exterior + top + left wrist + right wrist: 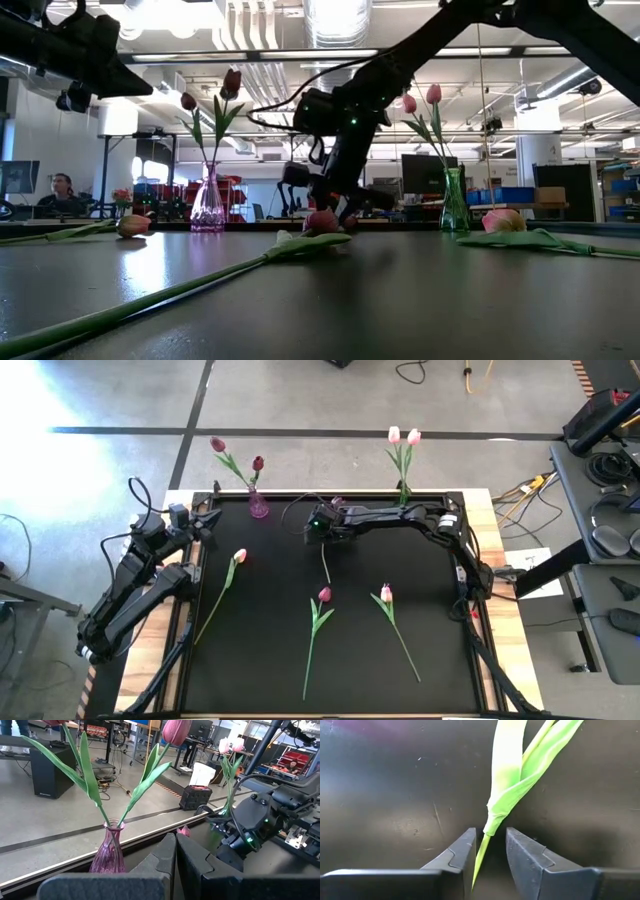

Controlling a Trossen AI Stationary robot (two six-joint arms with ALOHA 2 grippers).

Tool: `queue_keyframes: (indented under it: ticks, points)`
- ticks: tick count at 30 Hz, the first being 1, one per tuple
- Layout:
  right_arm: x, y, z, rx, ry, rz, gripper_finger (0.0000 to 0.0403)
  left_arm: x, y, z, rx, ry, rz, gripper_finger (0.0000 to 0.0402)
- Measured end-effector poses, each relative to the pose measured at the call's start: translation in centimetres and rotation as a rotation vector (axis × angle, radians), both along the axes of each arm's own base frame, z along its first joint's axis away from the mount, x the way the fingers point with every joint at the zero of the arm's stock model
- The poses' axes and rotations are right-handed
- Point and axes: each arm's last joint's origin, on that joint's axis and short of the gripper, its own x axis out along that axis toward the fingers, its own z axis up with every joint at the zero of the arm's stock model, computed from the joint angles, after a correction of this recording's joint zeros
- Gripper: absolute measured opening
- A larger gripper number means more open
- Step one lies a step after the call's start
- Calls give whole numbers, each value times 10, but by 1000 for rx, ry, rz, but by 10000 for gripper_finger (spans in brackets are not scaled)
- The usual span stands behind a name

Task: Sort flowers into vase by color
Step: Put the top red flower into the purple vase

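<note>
**Right arm straddles a stem near the purple vase**

Our right gripper (487,857) hangs low over the bench (270,660), jaws spread either side of a tulip stem (481,860), presumably to pinch it. That flower's head looks magenta, though it is mostly hidden. The purple vase (258,506) at 11 o'clock holds two magenta tulips; the green vase (403,493) at 1 o'clock, two pink. Three more lie loose. Our left gripper (175,865) waits at 9 o'clock, jaws pressed together.

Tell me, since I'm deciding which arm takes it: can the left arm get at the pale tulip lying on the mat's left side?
Probably yes. The pale tulip lies just off the left pincer, shut, with bare mat between them; the right pincer is busy with another stem.
</note>
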Motion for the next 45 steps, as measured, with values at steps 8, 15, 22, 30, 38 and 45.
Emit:
queue_keyframes:
  ticks: [8, 15, 22, 30, 38, 45]
  points:
    - [-6, 2, -6, 28, 94, 75, 41, 0, 0, 0, 0, 0, -1, 0]
    - [-19, 6, 16, 8, 170, 177, 10, 0, 0, 0, 0, 0, -3, 0]
    - [-34, 6, 64, -89, 175, 331, 9, 0, 0, 0, 0, -1, -8, 0]
    - [-58, 15, 160, -363, -12, 496, 9, 0, 0, 0, 0, -2, -11, 0]
    - [-118, 31, 263, -848, -188, 390, 9, 0, 0, 0, 0, -2, -13, 0]
    - [-181, 46, 283, -1120, -224, 210, 9, 0, 0, 0, 0, -2, -13, 0]
